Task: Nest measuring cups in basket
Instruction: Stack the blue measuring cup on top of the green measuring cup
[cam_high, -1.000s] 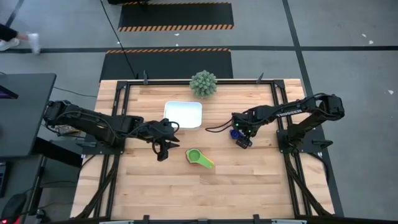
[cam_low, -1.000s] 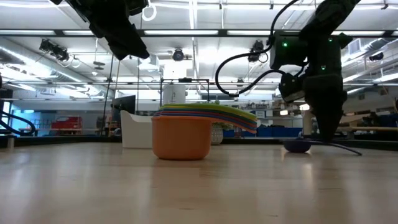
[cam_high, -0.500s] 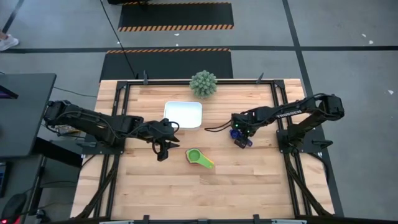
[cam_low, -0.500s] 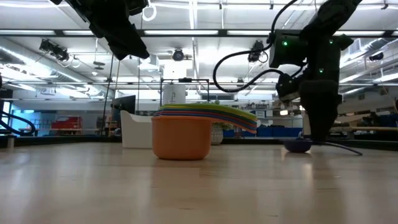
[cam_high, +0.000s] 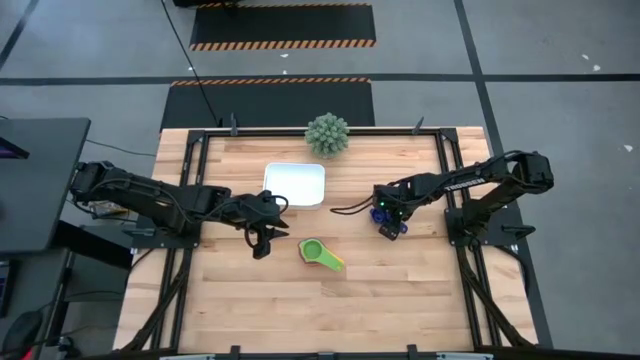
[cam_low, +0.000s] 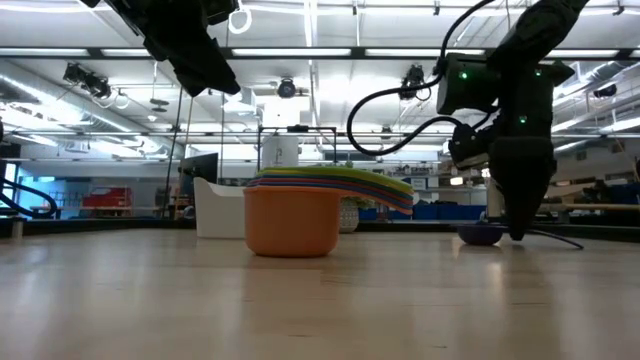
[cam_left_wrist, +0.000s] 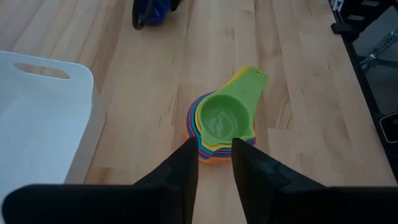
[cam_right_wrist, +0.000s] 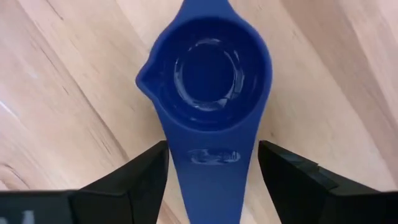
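A nested stack of measuring cups (cam_high: 320, 253) stands on the table, green on top (cam_left_wrist: 221, 119) and orange at the bottom (cam_low: 292, 222). A lone navy cup (cam_right_wrist: 208, 81) sits upright on the wood toward the right (cam_low: 480, 236). The white basket (cam_high: 295, 184) lies beyond the stack, toward the far edge. My right gripper (cam_right_wrist: 211, 168) is open and points down over the navy cup, one finger on each side of its flat handle (cam_right_wrist: 211, 186), with wood showing between fingers and handle. My left gripper (cam_left_wrist: 214, 162) hovers left of the stack (cam_high: 262, 243), its fingers a little apart.
A spiky grey-green ball plant (cam_high: 327, 134) stands at the far edge behind the basket. The basket's wall (cam_left_wrist: 87, 130) is close to the stack on its left. A dark cable (cam_low: 545, 236) loops above the table by the navy cup. Bare wood spreads across the near half.
My right gripper has swayed slightly toward the stack and back, and has come down lower beside the navy cup. The left arm, the stack and the basket have stayed where they were.
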